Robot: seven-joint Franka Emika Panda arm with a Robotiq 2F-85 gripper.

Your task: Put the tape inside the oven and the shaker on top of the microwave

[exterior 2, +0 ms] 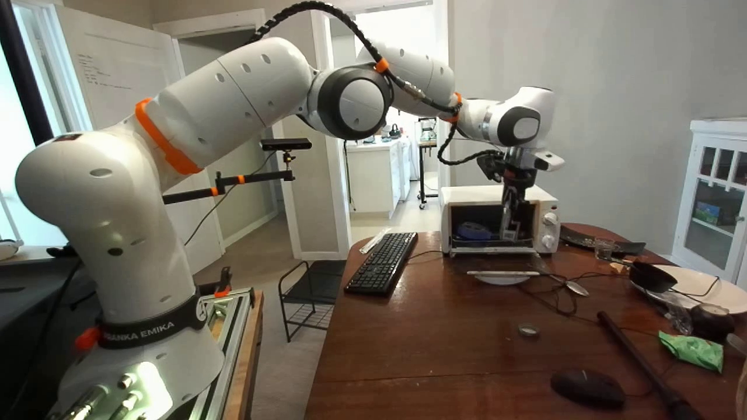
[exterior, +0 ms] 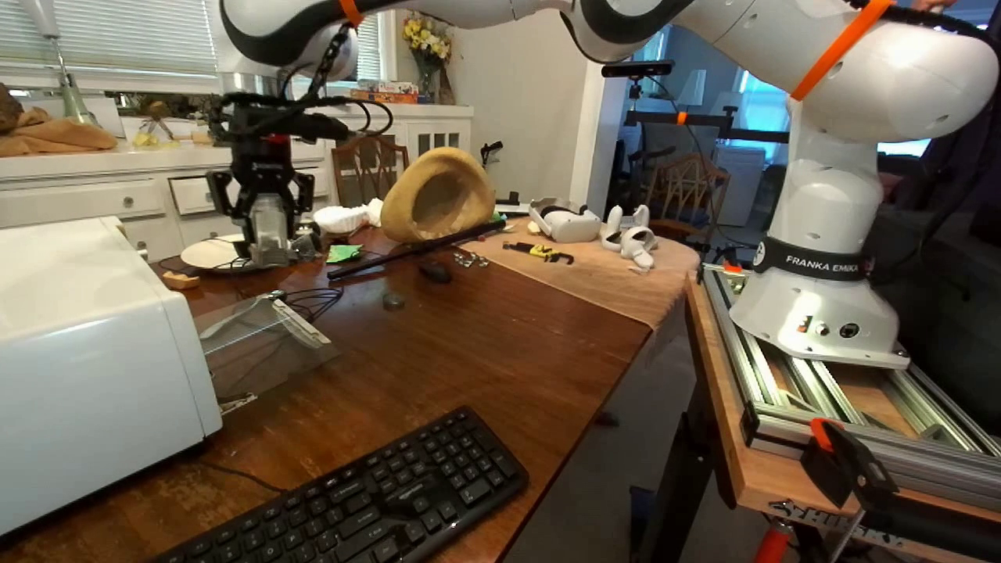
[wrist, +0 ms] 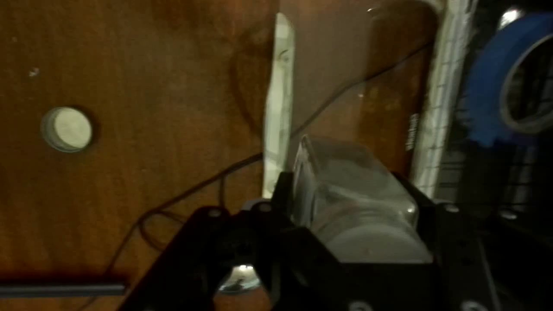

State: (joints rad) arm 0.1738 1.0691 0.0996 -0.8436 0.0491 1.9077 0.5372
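The white oven (exterior: 86,328) stands on the table with its glass door (exterior: 266,352) folded down. It also shows in an exterior view (exterior 2: 467,194). The blue tape (exterior 2: 474,231) lies inside the oven and shows at the right of the wrist view (wrist: 488,86). My gripper (wrist: 350,192) is shut on the clear shaker (wrist: 358,177), which has a pale round cap towards the palm. The shaker (exterior: 270,223) hangs above the table, in front of the oven opening, over the lowered door. In an exterior view the gripper (exterior 2: 512,219) overlaps the opening. No separate microwave shows.
A black keyboard (exterior 2: 382,265) lies beside the oven. A mouse (exterior 2: 587,388), a black rod (exterior 2: 642,356), a small round lid (exterior 2: 529,331) and loose cables (exterior: 313,301) lie on the table. A plate (exterior 2: 718,289) and a dark pan (exterior 2: 652,276) stand past the oven's knob side.
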